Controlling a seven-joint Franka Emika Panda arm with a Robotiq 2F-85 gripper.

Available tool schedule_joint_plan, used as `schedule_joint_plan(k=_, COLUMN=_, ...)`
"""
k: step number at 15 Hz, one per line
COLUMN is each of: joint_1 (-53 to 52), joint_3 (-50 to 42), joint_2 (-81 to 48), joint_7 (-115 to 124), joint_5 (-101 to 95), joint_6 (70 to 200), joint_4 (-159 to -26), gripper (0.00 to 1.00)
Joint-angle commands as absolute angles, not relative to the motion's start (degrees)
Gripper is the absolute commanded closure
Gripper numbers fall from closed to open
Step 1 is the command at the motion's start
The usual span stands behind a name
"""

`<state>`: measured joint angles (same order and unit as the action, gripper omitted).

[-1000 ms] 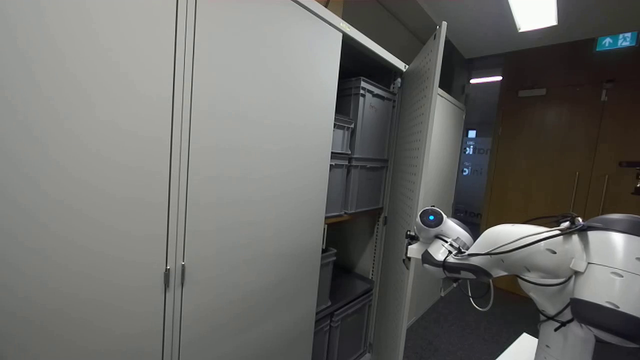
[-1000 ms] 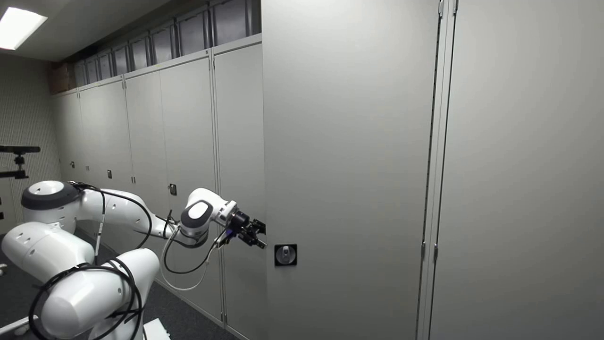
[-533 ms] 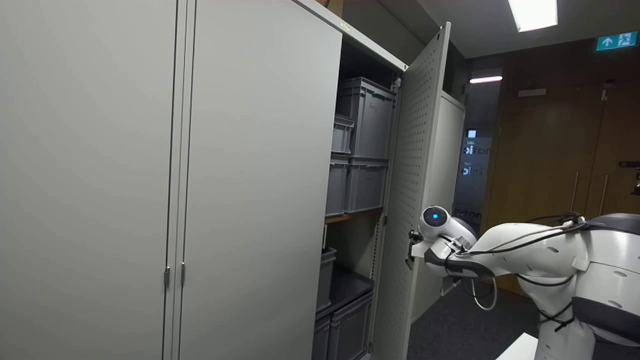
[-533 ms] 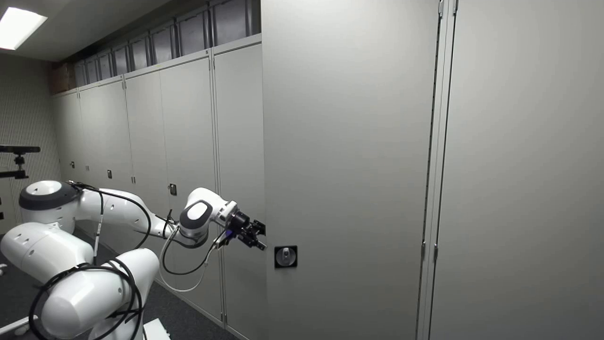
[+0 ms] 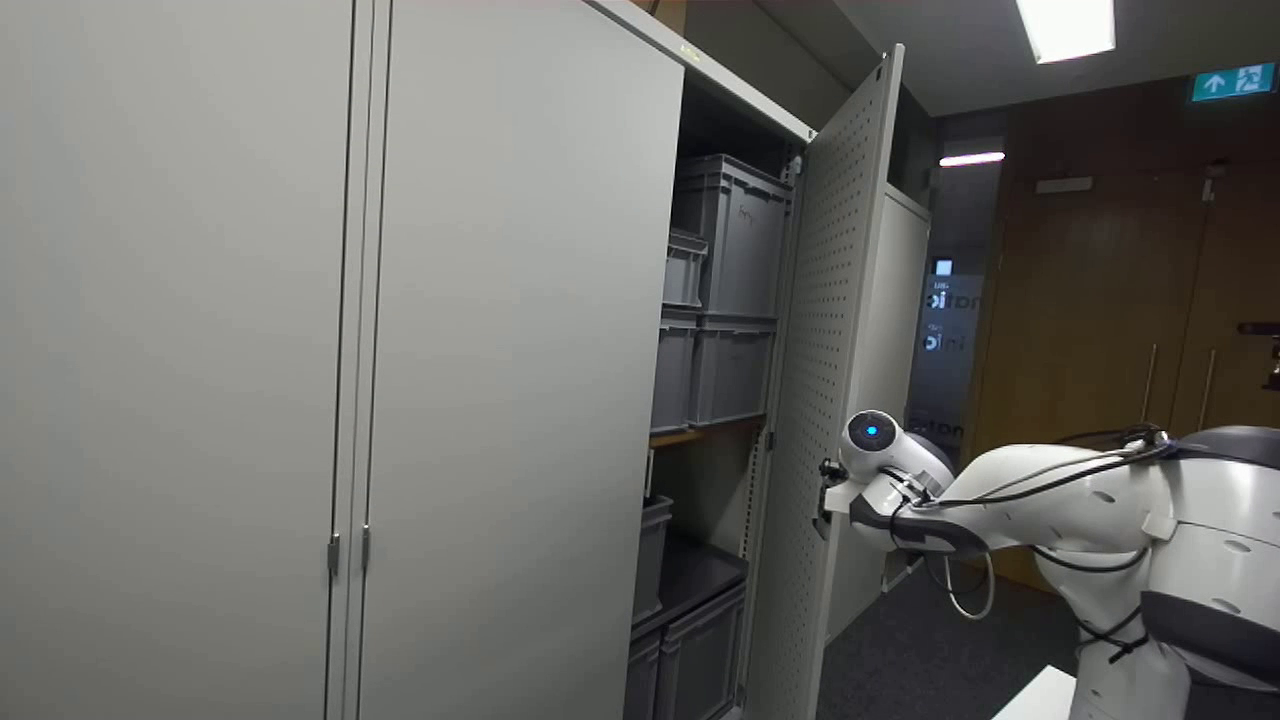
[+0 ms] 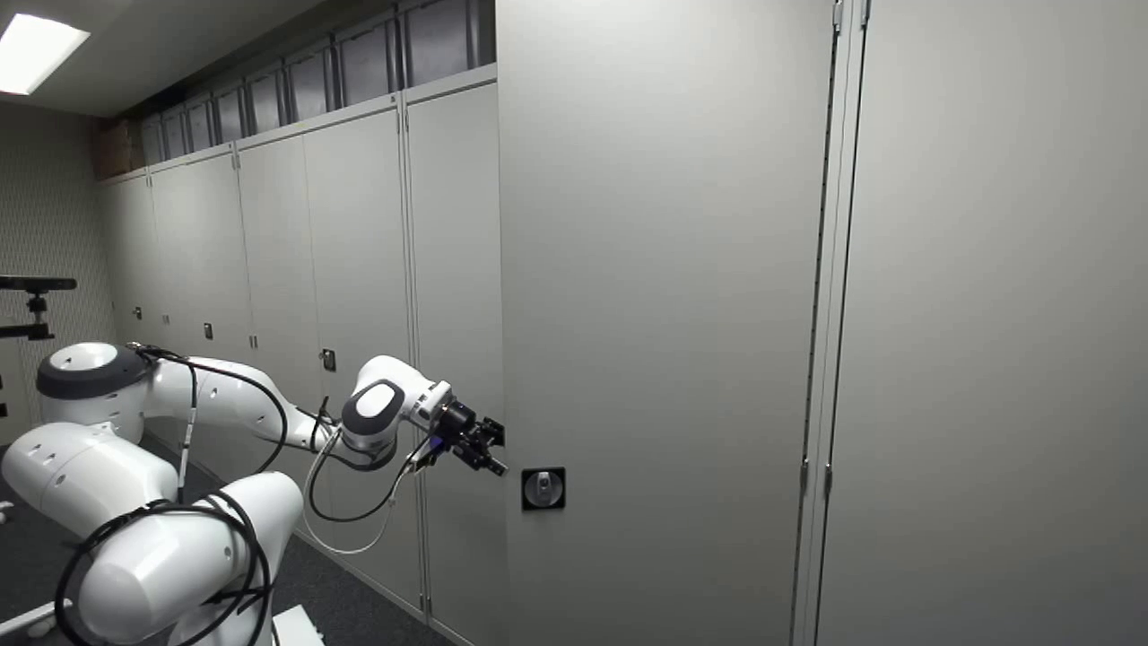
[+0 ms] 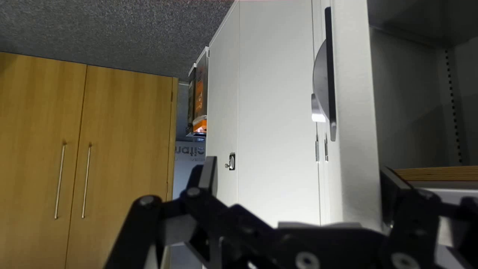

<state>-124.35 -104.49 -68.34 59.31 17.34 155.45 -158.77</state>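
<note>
Door point(image 5: 825, 330) swung slightly wider, its edge point(image 7: 354, 112) inside the spread hand point(image 7: 297, 164).

Within the last second the single open door eased outward, which appeared to broaden the cabinet point(image 5: 745, 92) opening. The hand stood wide, one finger point(image 7: 206, 175) outside the door, well clear, the other near or touching its inside. One lock point(image 6: 543, 488) sat just below the hand; beyond the hand, at least seven grey bins point(image 5: 740, 240) showed.

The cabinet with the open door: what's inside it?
Past the open door, grey bins sit stacked on a brown-edged shelf, with more below it. The closed door hides part of the interior; what the bins hold can't be seen.
</note>
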Motion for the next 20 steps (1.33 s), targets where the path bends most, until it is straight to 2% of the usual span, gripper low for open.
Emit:
schedule_joint_plan(k=1, joint_1=-124.2, joint_3=-106.1, joint_2=-69.6, joint_7=56.1, joint_5=18.5, joint_6=154.8, joint_4=-159.3, gripper=0.00)
schedule_joint_plan(k=20, joint_1=-128.1, joint_3=-105.0, joint_2=-69.3, joint_7=52.1, joint_5=18.7, joint_6=156.5, joint_4=-157.9, gripper=0.00)
